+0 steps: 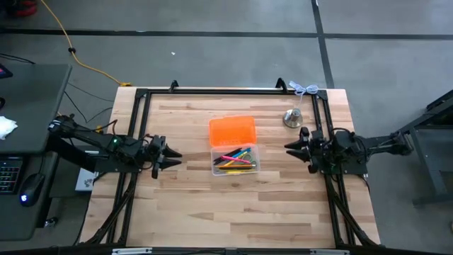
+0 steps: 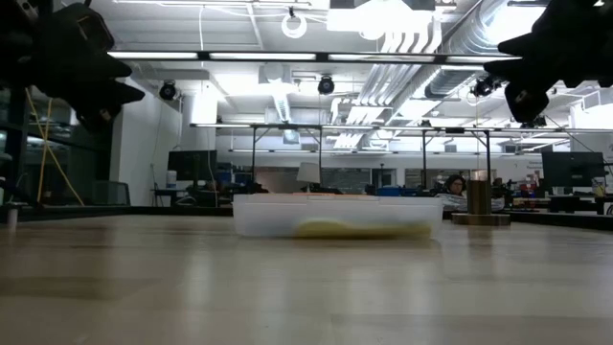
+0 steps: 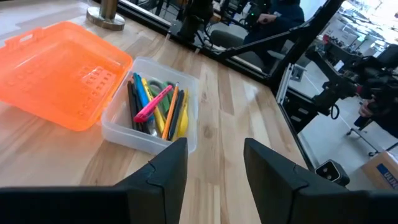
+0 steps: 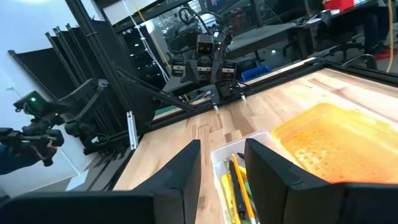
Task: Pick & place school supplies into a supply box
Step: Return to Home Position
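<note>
My left gripper (image 1: 173, 154): fingers stood apart, empty, above table (image 1: 212, 212) | my right gripper (image 1: 289, 147): same, opposite side | supply box (image 1: 256, 163): sat between, lid (image 1: 232, 130) open | school supplies (image 1: 235, 159): lay inside

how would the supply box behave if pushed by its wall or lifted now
Probably light and slidey: a thin clear plastic supply box on the smooth table. The open orange lid would likely flop or drag if lifted. The loose pens inside may shift.

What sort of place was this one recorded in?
Probably an open-plan robotics lab or workshop: bare ducts and strip lights overhead, rows of benches with monitors behind, and a black-framed wooden table standing on a concrete floor.
</note>
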